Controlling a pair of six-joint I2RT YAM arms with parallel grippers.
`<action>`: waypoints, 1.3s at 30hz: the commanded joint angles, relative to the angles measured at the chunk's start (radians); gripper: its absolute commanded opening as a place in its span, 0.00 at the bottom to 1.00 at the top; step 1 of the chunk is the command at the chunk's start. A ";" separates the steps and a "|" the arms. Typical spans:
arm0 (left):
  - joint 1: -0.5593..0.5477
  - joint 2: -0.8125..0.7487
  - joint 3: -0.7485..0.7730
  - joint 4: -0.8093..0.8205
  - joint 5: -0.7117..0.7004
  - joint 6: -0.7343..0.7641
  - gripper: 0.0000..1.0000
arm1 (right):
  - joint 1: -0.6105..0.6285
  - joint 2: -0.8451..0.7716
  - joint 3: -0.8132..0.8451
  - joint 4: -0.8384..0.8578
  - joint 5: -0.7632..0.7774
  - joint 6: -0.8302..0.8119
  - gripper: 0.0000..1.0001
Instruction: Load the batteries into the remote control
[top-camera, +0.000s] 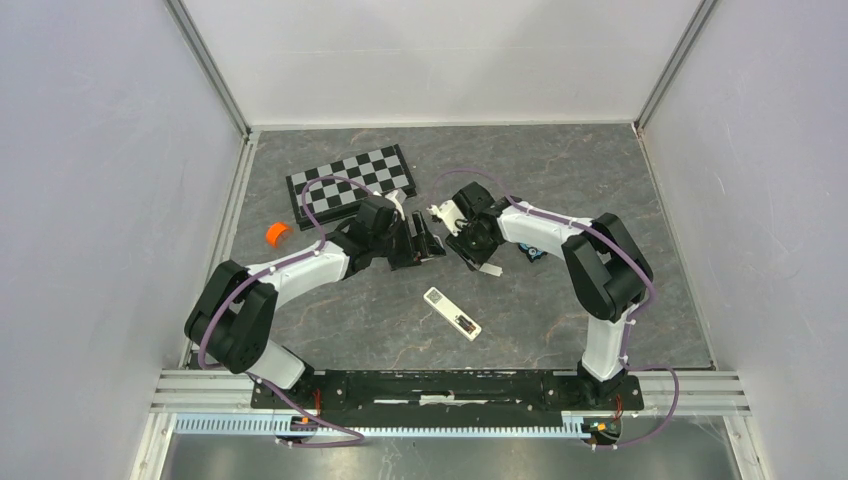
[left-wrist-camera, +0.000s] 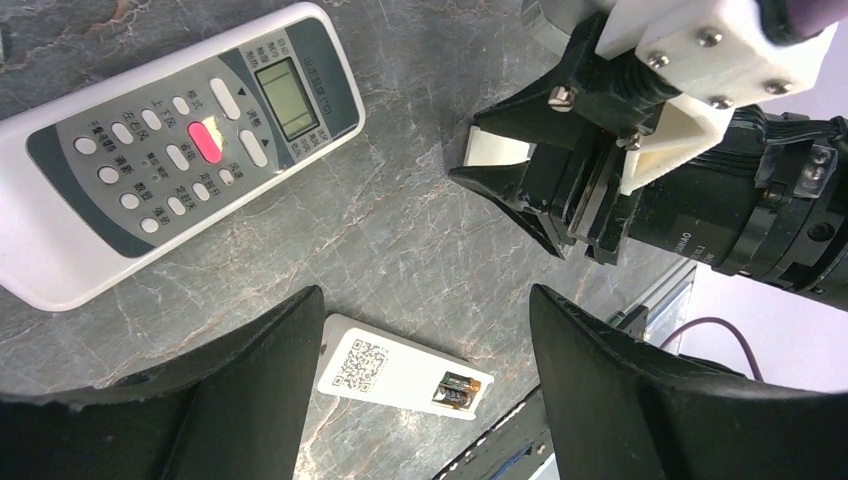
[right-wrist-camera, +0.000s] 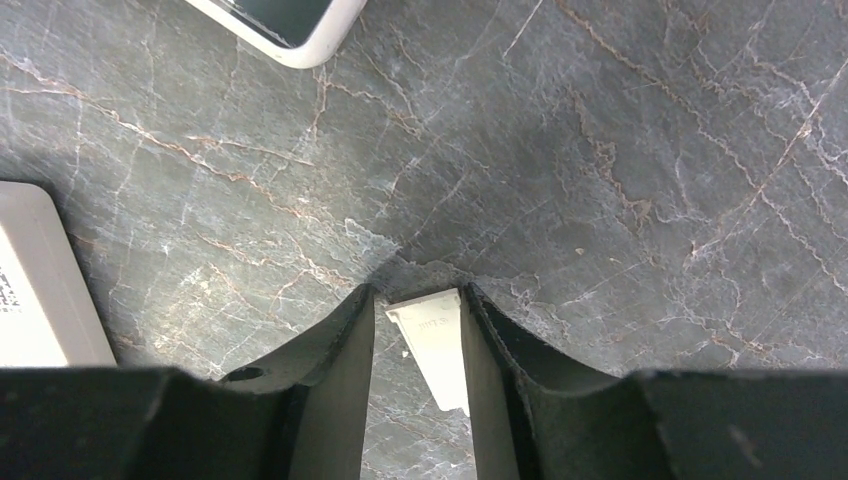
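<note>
Right hand (right-wrist-camera: 417, 298) part open around small white piece (right-wrist-camera: 437, 350), left hand (left-wrist-camera: 425, 296) spread wide, slim white remote (left-wrist-camera: 385, 365) back-up, dark batteries (left-wrist-camera: 455, 390) in its recess

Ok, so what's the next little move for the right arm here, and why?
Probably get a grip on the white cover, so it can go over to the slim white remote and line up with the open recess. The right gripper has its jaws part open around that flat piece, which looks like the battery door, while the remote lies back-up with dark batteries already seated and nothing covering them.
</note>
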 joint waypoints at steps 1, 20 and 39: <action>-0.001 -0.042 0.001 -0.003 -0.011 0.037 0.81 | -0.005 0.070 -0.026 -0.061 0.023 -0.008 0.41; -0.001 -0.035 0.004 -0.003 -0.008 0.033 0.81 | -0.070 -0.038 -0.095 0.099 0.098 0.205 0.29; -0.001 -0.050 -0.014 0.003 -0.014 0.043 0.81 | -0.071 -0.174 -0.249 0.345 0.175 0.503 0.30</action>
